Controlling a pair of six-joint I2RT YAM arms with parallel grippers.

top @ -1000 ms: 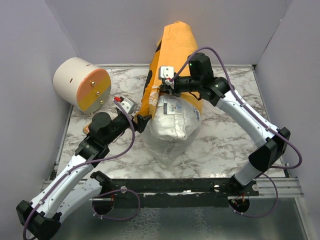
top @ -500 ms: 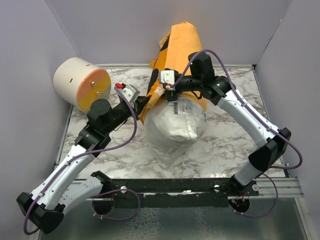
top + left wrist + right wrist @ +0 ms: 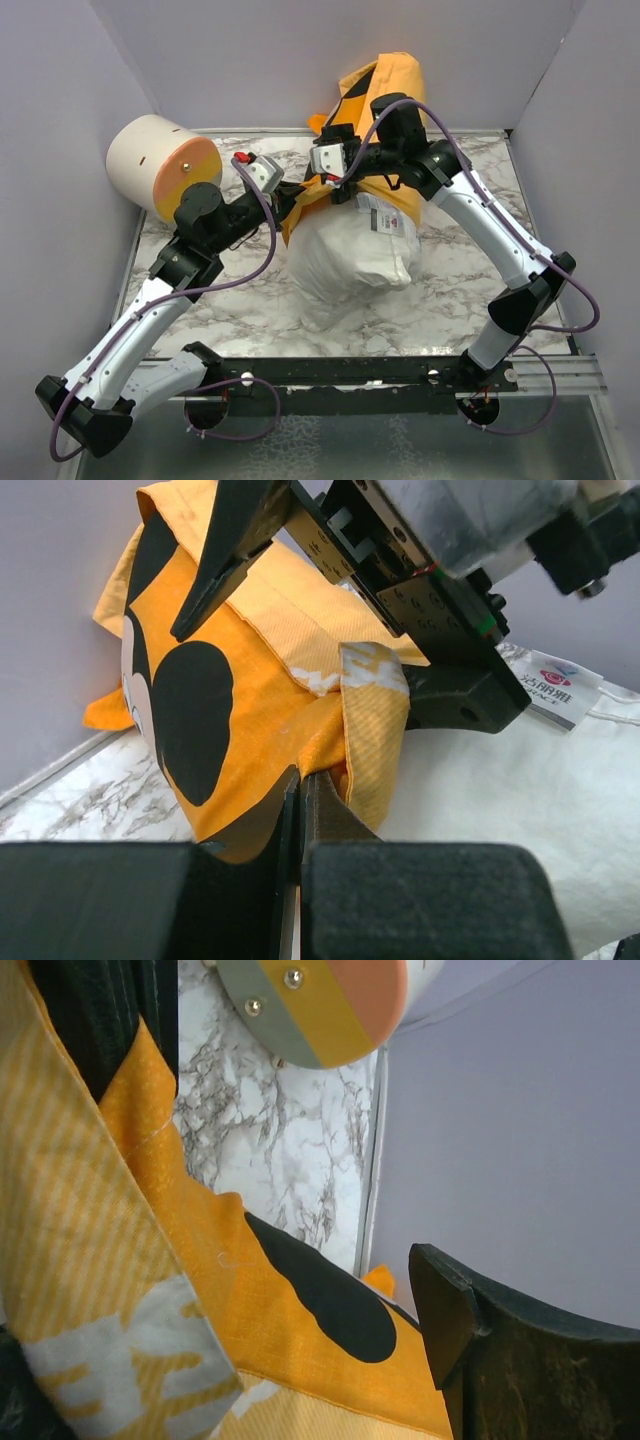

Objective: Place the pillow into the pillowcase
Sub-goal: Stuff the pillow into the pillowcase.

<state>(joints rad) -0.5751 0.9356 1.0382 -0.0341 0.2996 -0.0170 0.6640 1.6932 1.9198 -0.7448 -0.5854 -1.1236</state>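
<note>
Items as I read them from my station:

- Pillow (image 3: 350,255): white and plump, held up mid-table above the marble top (image 3: 470,270). Its far end is tucked under the pillowcase's open hem and its near end is bare. The printed label (image 3: 385,215) faces up, beside the right arm.
- Pillowcase (image 3: 390,90): orange-yellow with a Mickey print, bunched and propped against the back wall, mouth toward the pillow.
- Left gripper (image 3: 300,780): jaws pressed together on the pillowcase hem at the pillow's far left corner. The pillow hangs just to its right.
- Right gripper (image 3: 295,665): jaws wide apart, straddling the hem fold. I see no clamp on it. It sits just above the pillow's far edge.
- Cream-and-orange cylinder (image 3: 160,180): far left, well apart from the pillow.
</note>
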